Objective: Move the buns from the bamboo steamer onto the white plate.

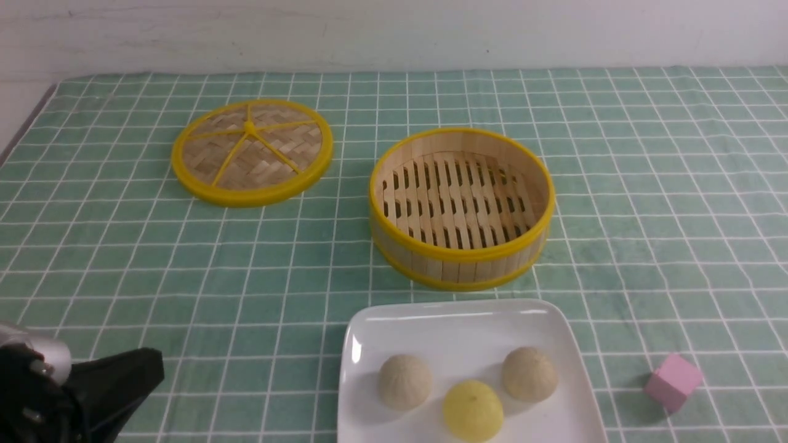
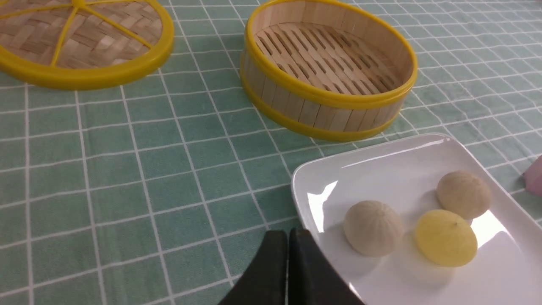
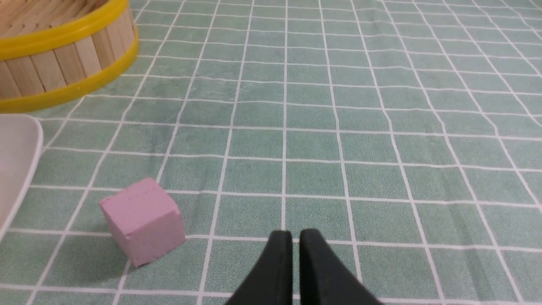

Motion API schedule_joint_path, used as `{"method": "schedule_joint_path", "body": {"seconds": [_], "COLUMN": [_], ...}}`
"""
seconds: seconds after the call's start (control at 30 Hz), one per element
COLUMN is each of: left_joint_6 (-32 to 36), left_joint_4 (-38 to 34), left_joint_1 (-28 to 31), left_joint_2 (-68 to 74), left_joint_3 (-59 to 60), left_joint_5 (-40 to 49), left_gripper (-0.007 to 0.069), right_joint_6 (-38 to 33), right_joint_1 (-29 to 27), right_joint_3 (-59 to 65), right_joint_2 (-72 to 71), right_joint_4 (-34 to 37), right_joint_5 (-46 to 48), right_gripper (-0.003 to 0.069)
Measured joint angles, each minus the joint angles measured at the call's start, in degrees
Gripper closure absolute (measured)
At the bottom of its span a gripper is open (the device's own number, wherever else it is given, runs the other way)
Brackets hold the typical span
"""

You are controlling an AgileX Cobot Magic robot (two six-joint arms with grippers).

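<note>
The left arm [image 1: 108, 384] shows in the front view only as a dark, rounded part and a silvery one at the lower left corner, angled toward the middle of the table [image 1: 258, 326], well apart from the plate; the rest of it is cut off. The left gripper [image 2: 288, 234] shows only its dark, blurred fingertips at the edge of its wrist view, slightly apart with a narrow slit between them and nothing held. The right gripper [image 3: 296, 233] likewise shows only its dark tips, a little apart, gripping nothing; the pink block [image 3: 142, 221] lies clear of them. The yellow bun [image 1: 473, 411] and two beige buns [image 1: 405, 382] [image 1: 529, 374] sit on the white plate [image 1: 443, 326], the yellow one between the other two and nearer the robot. The two beige ones look so alike that it is hard to tell which is the paler. The bamboo steamer [image 1: 458, 267] stands just beyond the plate, with no bun visible in it, and the woven lid [image 1: 252, 197] lies to its left. The near side of the plate runs out of the front view, and the right wrist view catches only parts of the plate and steamer. How the jaws look behind their tips is hidden.
</note>
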Motion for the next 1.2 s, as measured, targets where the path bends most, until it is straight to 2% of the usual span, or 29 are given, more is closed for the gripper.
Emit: {"method": "schedule_joint_path", "body": {"seconds": [0.17, 0.27, 0.37, 0.4, 0.47, 0.53, 0.57, 0.67, 1.2], "left_joint_6": [-2.8, -3.3, -3.3, -3.4, -3.4, -3.4, -3.4, -3.4, -3.5], "left_joint_4": [5.0, 4.9, 4.5, 4.5, 4.4, 4.4, 4.5, 5.3, 5.9], "left_joint_1": [1.6, 7.5, 16.1, 16.7, 23.0, 25.5, 28.5, 31.0, 31.1], "left_joint_2": [-5.4, -10.1, -14.1, -14.6, -18.0, -19.4, -21.6, -23.9, -24.3], "left_joint_3": [5.4, 10.2, 15.6, 15.9, 19.4, 20.6, 21.7, 22.9, 23.0], "left_joint_5": [-3.0, -4.6, -5.8, -5.8, -5.8, -5.8, -5.8, -5.7, -2.4], "left_gripper": [0.0592, 0.0590, 0.0587, 0.0586, 0.0583, 0.0584, 0.0584, 0.0581, 0.0580], "right_joint_6": [0.0, 0.0, 0.0, 0.0, 0.0, 0.0, 0.0, 0.0, 0.0], "right_joint_1": [0.0, 0.0, 0.0, 0.0, 0.0, 0.0, 0.0, 0.0, 0.0], "right_joint_3": [0.0, 0.0, 0.0, 0.0, 0.0, 0.0, 0.0, 0.0, 0.0], "right_joint_2": [0.0, 0.0, 0.0, 0.0, 0.0, 0.0, 0.0, 0.0, 0.0], "right_joint_4": [0.0, 0.0, 0.0, 0.0, 0.0, 0.0, 0.0, 0.0, 0.0], "right_joint_5": [0.0, 0.0, 0.0, 0.0, 0.0, 0.0, 0.0, 0.0, 0.0], "right_gripper": [0.0603, 0.0598, 0.0594, 0.0593, 0.0591, 0.0589, 0.0587, 0.0583, 0.0560]}}
